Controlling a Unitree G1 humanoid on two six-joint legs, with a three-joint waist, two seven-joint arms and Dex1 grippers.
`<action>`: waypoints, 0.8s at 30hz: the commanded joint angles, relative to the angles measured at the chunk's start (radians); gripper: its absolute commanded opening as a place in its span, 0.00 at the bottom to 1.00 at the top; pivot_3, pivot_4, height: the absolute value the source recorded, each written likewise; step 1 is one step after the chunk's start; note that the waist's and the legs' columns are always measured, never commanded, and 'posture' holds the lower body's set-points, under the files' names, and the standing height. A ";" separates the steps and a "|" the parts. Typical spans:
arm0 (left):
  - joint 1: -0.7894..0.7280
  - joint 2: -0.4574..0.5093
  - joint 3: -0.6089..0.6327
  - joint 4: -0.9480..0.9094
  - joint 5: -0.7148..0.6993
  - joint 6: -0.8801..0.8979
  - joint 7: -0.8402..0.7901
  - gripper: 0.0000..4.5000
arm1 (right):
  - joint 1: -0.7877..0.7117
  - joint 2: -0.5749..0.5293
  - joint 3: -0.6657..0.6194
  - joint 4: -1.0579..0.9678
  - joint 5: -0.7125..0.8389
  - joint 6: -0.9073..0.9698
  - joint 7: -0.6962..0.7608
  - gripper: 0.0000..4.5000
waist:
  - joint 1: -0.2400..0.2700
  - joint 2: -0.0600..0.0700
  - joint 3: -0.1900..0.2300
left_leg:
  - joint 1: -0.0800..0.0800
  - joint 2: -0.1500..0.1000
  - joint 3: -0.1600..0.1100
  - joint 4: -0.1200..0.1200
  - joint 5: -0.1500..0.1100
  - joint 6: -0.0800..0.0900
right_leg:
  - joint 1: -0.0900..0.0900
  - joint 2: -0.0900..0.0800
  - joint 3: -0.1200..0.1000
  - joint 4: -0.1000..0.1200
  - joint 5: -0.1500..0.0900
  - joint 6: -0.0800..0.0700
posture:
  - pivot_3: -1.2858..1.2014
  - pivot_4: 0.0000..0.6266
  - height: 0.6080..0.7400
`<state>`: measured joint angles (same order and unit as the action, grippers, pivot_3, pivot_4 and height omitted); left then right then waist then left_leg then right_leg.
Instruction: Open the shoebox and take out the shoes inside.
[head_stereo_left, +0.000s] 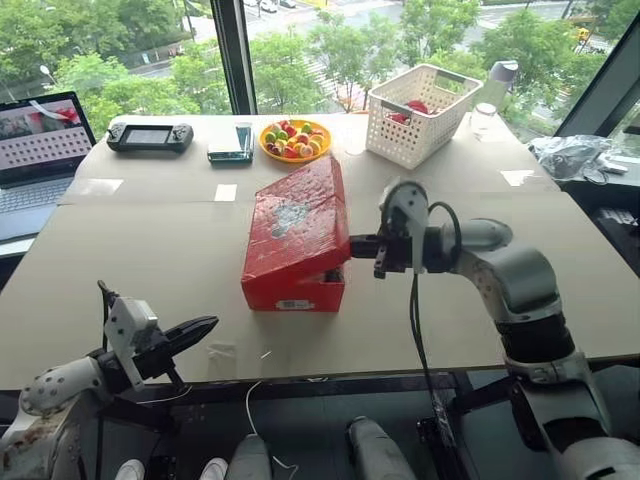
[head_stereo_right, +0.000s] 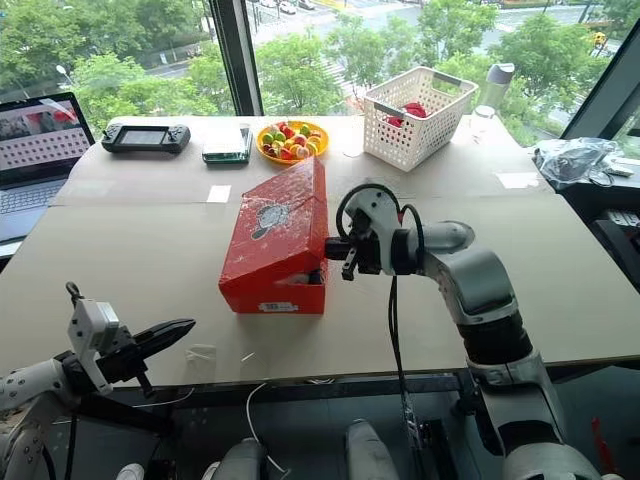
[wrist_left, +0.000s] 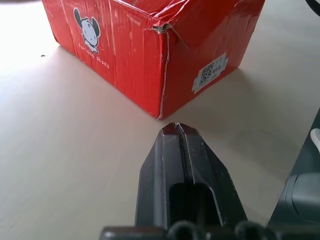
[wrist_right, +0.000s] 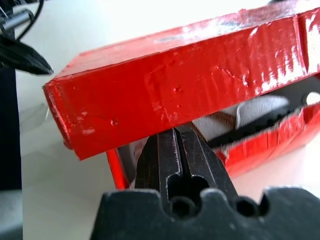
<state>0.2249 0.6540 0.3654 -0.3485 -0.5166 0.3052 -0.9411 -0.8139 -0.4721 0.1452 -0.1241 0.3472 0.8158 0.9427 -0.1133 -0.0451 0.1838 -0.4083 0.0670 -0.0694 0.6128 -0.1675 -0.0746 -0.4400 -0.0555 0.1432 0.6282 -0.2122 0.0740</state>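
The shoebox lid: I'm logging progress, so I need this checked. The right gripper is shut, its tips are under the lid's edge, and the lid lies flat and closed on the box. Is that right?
Not quite. The lid is tilted up, not flat and closed: the right wrist view shows a gap under it with a shoe inside the shoebox. The right gripper is shut, with its tips under the lid's edge.

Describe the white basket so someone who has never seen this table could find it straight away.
Look to the far edge of the long beige table, by the window. Toward its right end stands the white plastic lattice basket, right of the yellow bowl of coloured fruit. It alone has open grid walls, with something red inside.
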 joint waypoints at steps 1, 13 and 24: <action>-0.014 -0.005 -0.011 -0.008 -0.002 -0.019 0.015 0.00 | -0.123 0.043 0.023 0.056 -0.010 -0.003 -0.031 0.00 | -0.005 0.000 0.000 | 0.000 0.000 0.000 0.000 0.000 0.000 | 0.000 0.000 0.000 0.000 0.000 0.000 | 0.52 0.24 1.00; -0.029 -0.021 -0.043 -0.011 0.003 -0.029 0.041 0.00 | -0.634 0.454 -0.176 0.626 0.030 -0.250 -0.293 0.00 | -0.030 0.000 0.000 | -0.004 0.002 -0.002 -0.005 0.000 0.000 | -0.004 0.002 -0.002 0.002 0.002 0.004 | 0.52 0.24 1.00; 0.027 -0.054 -0.020 -0.170 -0.097 0.083 0.161 0.00 | -0.261 0.268 -0.068 0.401 -0.096 -0.169 -0.296 0.00 | 0.001 -0.001 -0.001 | -0.008 0.002 -0.005 -0.004 -0.001 -0.001 | -0.004 -0.001 -0.009 0.002 0.000 0.003 | 0.52 0.24 1.00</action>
<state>0.2794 0.5923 0.3173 -0.4645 -0.5516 0.3453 -0.8069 -1.0883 -0.1741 0.0869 0.4159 0.2494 0.6252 0.6499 -0.1122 -0.0461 0.1831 -0.4159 0.0688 -0.0754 0.6084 -0.1684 -0.0759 -0.4441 -0.0555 0.1339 0.6317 -0.2133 0.0769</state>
